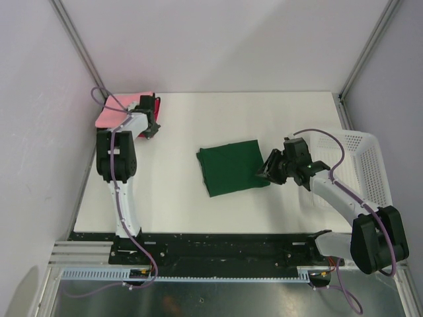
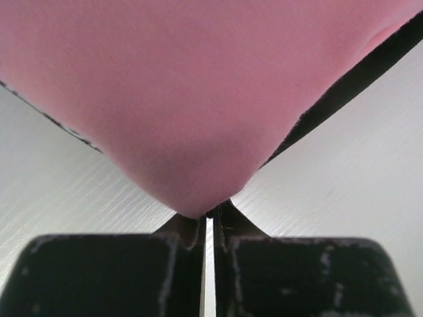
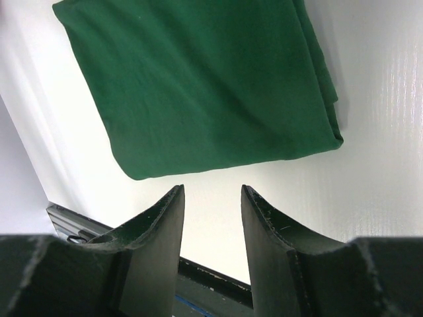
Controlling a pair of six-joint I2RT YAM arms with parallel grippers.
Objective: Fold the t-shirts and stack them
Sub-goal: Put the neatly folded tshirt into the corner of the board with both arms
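A dark green t-shirt [image 1: 231,170] lies folded in a rectangle at the middle of the table; it fills the top of the right wrist view [image 3: 198,86]. My right gripper [image 1: 263,174] is open and empty at its right edge, its fingertips [image 3: 177,193] just short of the cloth. A folded stack with a pink t-shirt [image 1: 112,111] on top sits at the far left corner. My left gripper [image 1: 151,120] is at its right side. In the left wrist view the jaws are closed to a thin slit at the pink corner [image 2: 198,132], with a black layer [image 2: 360,82] beneath.
A white plastic mesh basket [image 1: 360,158] stands at the table's right edge, beside my right arm. The enclosure walls stand close behind and left of the stack. A black rail [image 1: 218,244] runs along the near edge.
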